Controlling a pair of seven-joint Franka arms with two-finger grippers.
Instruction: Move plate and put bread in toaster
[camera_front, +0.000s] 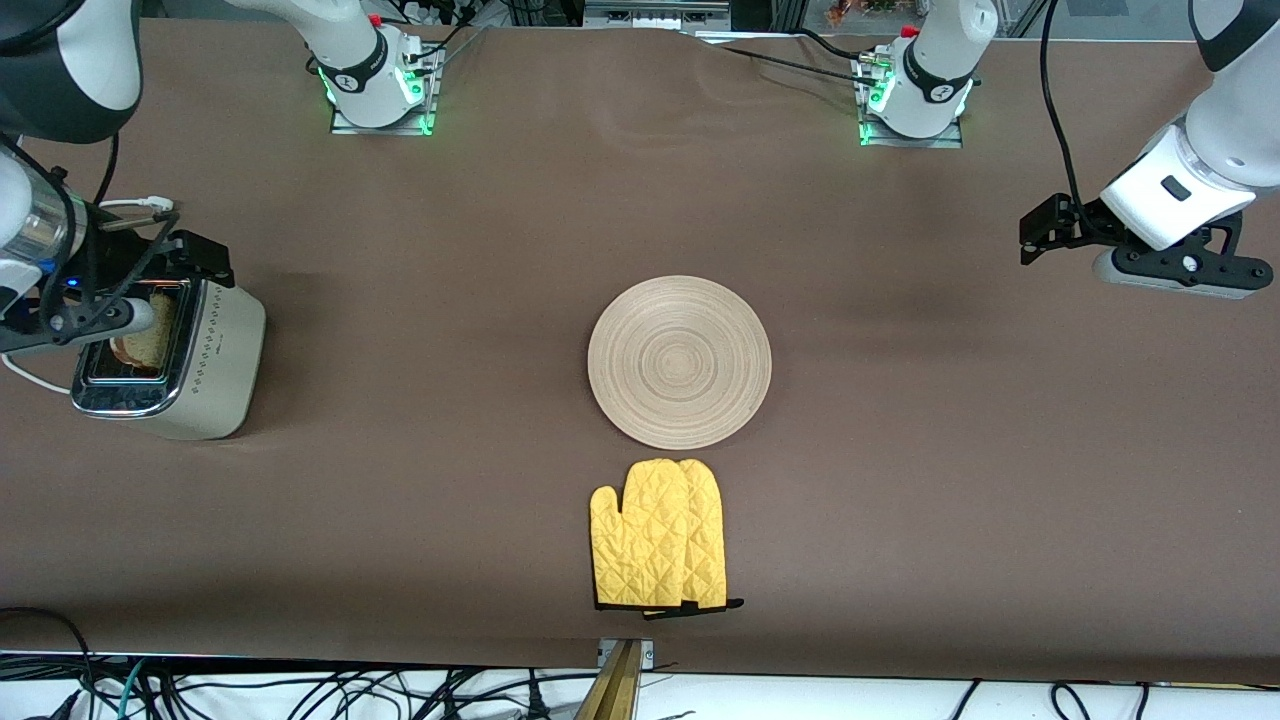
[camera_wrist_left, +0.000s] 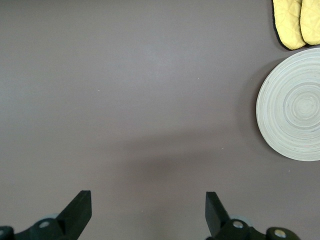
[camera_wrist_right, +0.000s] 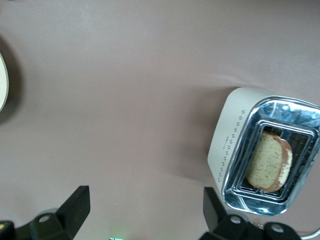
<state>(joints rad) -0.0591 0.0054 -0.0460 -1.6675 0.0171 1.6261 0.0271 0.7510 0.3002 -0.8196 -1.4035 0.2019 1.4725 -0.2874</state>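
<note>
The pale wooden plate lies flat at the table's middle and also shows in the left wrist view. The cream toaster stands at the right arm's end of the table. The bread sits in one of its slots, and it shows in the right wrist view inside the toaster. My right gripper is open and empty, up in the air beside the toaster. My left gripper is open and empty, waiting high over bare table at the left arm's end.
A pair of yellow quilted oven mitts lies beside the plate, nearer to the front camera; they also show in the left wrist view. The toaster's white cord trails off its end. The plate's edge shows in the right wrist view.
</note>
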